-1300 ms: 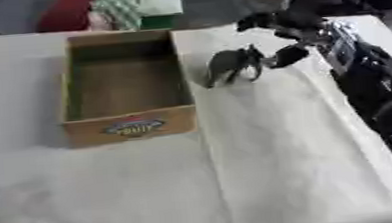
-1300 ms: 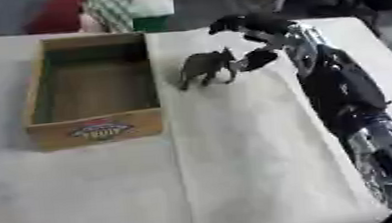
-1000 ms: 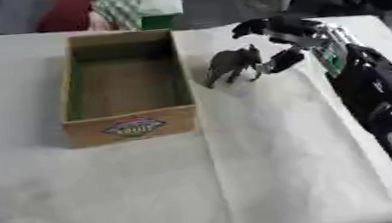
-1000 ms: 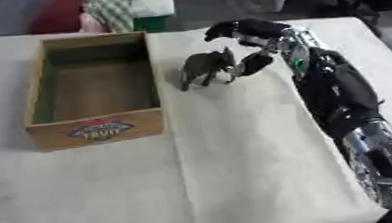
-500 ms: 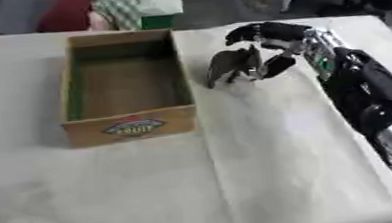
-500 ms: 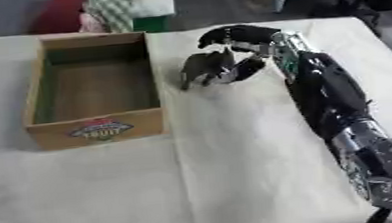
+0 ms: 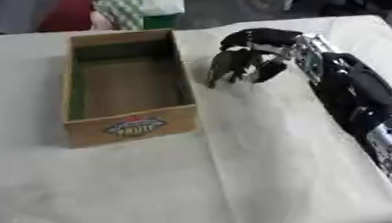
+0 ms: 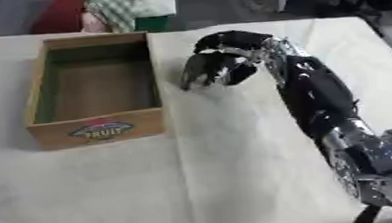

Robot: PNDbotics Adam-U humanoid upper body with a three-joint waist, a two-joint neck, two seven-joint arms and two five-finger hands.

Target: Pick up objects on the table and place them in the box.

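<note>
One toy [image 7: 224,67] on the table [image 7: 265,158], right of the box [image 7: 129,128]. Right hand [image 7: 261,50] curls round it; box lies to its left.

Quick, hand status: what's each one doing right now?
Right hand: fingers curled around the dark animal figure on the table, beside the wooden box.
Left hand: not in view.

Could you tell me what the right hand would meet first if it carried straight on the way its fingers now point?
The dark toy animal: the right hand already curls round it. Past it, probably the wooden box wall.
</note>
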